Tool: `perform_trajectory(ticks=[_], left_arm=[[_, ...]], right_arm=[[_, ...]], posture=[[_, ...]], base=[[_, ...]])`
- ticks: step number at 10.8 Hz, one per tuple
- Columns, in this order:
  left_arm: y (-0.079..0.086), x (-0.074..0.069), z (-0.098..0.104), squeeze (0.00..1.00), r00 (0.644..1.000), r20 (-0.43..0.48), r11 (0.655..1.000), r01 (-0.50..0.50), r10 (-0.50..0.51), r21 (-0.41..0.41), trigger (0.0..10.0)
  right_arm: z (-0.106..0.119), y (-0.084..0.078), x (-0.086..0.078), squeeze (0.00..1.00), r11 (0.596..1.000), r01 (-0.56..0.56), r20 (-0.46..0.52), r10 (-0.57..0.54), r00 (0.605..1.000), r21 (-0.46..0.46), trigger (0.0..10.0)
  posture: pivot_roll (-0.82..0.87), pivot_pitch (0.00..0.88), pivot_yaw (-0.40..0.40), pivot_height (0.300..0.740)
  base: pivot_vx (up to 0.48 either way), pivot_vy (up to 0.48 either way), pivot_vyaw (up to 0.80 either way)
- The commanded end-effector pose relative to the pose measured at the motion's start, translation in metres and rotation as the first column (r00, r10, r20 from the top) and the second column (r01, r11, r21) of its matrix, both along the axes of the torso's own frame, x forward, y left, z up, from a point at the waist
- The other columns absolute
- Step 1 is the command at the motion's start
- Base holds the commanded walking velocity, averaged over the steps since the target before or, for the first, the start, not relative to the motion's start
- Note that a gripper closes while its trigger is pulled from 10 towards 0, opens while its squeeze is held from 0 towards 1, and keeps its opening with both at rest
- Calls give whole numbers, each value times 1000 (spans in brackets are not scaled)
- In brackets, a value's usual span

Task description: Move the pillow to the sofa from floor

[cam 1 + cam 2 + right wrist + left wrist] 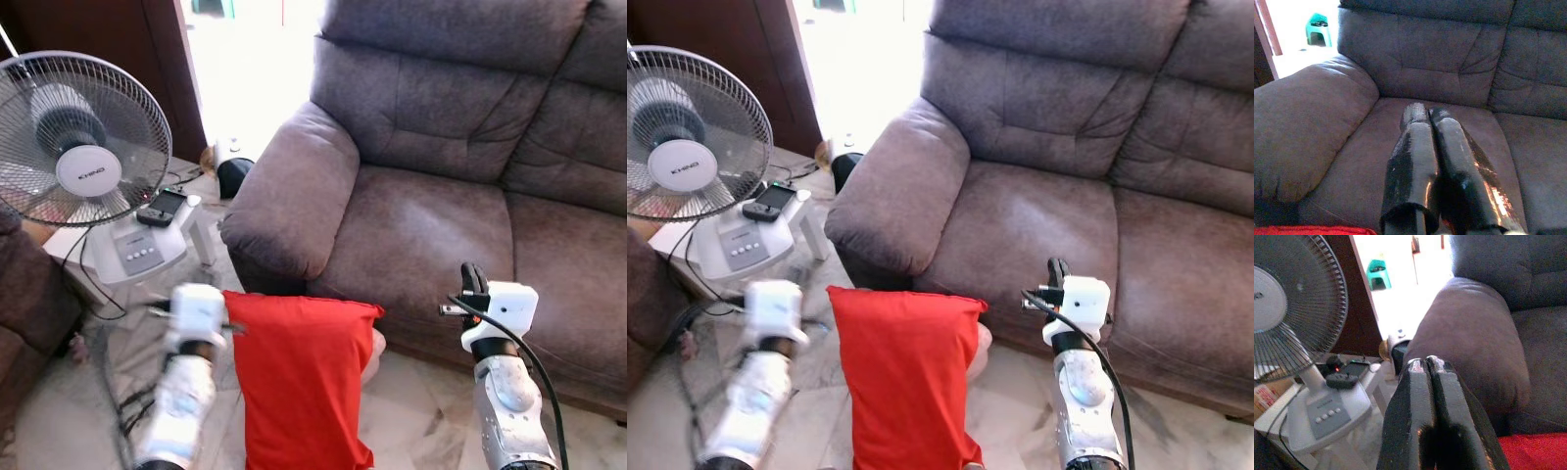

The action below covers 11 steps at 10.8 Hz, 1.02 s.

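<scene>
Left end effector (1426,369): fingers pressed together with nothing between them; it sits just beside the pillow's upper left corner, blurred in the head views.
Right end effector (1422,113): fingers likewise clenched on nothing; raised to the right of the pillow, pointing at the sofa seat.
Pillow (299,377): red, standing tall between the two arms, in front of the sofa's (441,196) armrest (289,196). Its lower end is cut off by the frame, so I cannot tell whether it rests on the floor (411,411) or is pinched between the forearms.
Grip risk: neither end effector grasps the fabric. If the pillow is only squeezed between the arms, any spreading of them would likely let it slide down.
Armrest risk: the pillow is near the armrest's front. Lifting it straight forward could catch its top corner there and tip it back.
Fan (83,137): stands to the robot's left on a low white base, with cords (118,392) on the floor near the left arm. A wide leftward swing could snag a cord or knock the fan.
Phone (162,206): a dark handset lies on the fan's base and could be swept off by the same swing.
Aim: the seat cushion (431,235) lies up and to the right; a short toss may drop the pillow against the sofa's front edge.
</scene>
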State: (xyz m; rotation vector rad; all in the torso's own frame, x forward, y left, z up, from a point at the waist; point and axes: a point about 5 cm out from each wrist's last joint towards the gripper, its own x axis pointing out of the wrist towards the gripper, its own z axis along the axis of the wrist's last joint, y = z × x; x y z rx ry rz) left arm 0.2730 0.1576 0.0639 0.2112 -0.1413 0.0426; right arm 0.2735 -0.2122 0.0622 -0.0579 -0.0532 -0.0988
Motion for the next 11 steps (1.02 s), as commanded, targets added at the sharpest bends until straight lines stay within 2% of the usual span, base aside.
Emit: perform_trajectory(ticks=[1,2,3,5,8,9,11], left_arm=[[5,1,1,0,1000,-15,1000,-24,24,10,10000],[13,6,4,0,999,-22,999,-39,40,17,10000],[25,18,18,0,999,2,999,-40,40,33,10000],[37,30,31,0,995,34,995,-96,95,12,10000],[35,32,30,0,997,17,997,-81,81,-6,10000],[35,33,28,0,997,9,997,-81,81,-14,10000],[29,30,27,0,998,8,998,-65,65,-19,10000]], right_arm=[[-5,-3,-2,0,1000,16,-37,-16,999,12,10000],[-4,2,3,0,999,23,-37,-22,999,25,10000],[-4,13,12,0,996,43,-39,-40,998,76,10000],[-3,33,21,0,994,-39,-37,43,998,103,10000],[1,31,26,0,997,-24,-43,27,999,69,10000],[-2,31,26,0,998,-33,-67,36,997,49,10000],[1,25,25,0,999,-40,-55,41,998,30,10000]], posture=[[81,17,-40,740],[97,0,-2,740],[112,0,-1,740],[109,0,3,740],[72,0,15,740],[61,0,10,740],[62,1,-14,740]], base=[[0,0,0],[0,0,0],[0,0,0],[0,0,0],[0,0,0],[0,0,0],[0,0,0]])
